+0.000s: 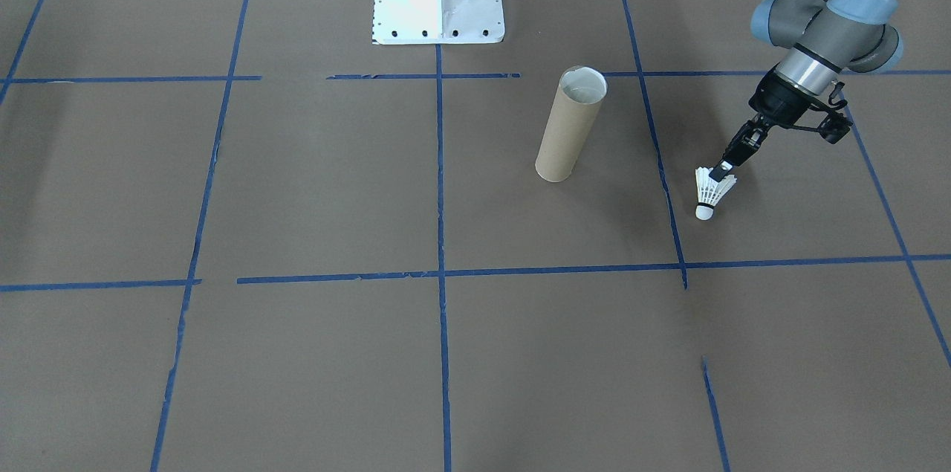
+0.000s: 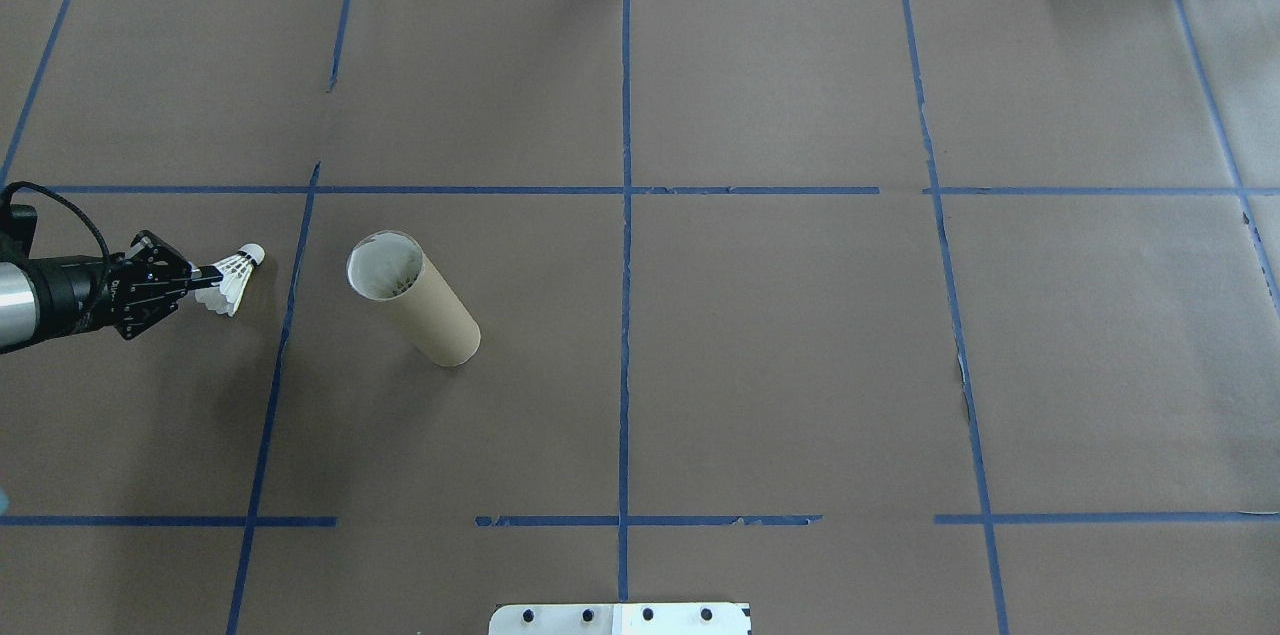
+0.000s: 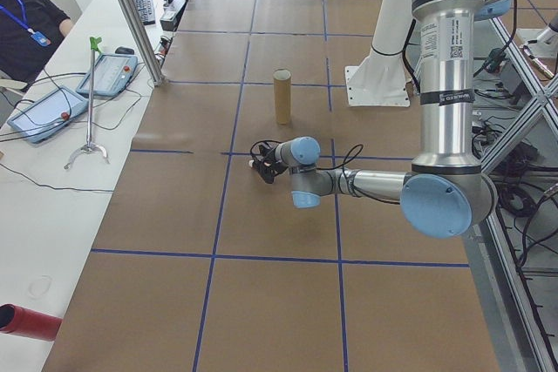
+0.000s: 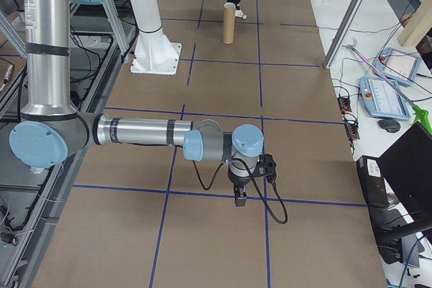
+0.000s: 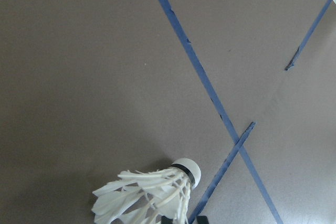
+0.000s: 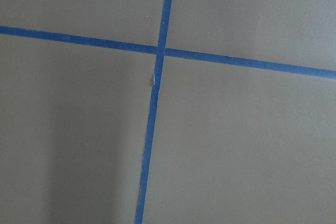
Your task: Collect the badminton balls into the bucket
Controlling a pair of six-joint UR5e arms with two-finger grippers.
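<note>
The left gripper [image 2: 208, 281] had the shuttlecock [image 2: 234, 279] pinched by its skirt, still down on the table, and next needed carrying over the upright tube's [image 2: 412, 299] open mouth; the right gripper's state I couldn't tell.

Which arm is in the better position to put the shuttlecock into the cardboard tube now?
The left. Its left gripper already pinches the shuttlecock by the feathers, close beside the upright cardboard tube. The right arm is far away down the table and shows in neither central view.

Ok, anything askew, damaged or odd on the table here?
Mostly no: the tall brown cardboard tube stands upright, and the left gripper holds the white feathered shuttlecock by its skirt. Only the blue tape lines look torn and gapped in places.
</note>
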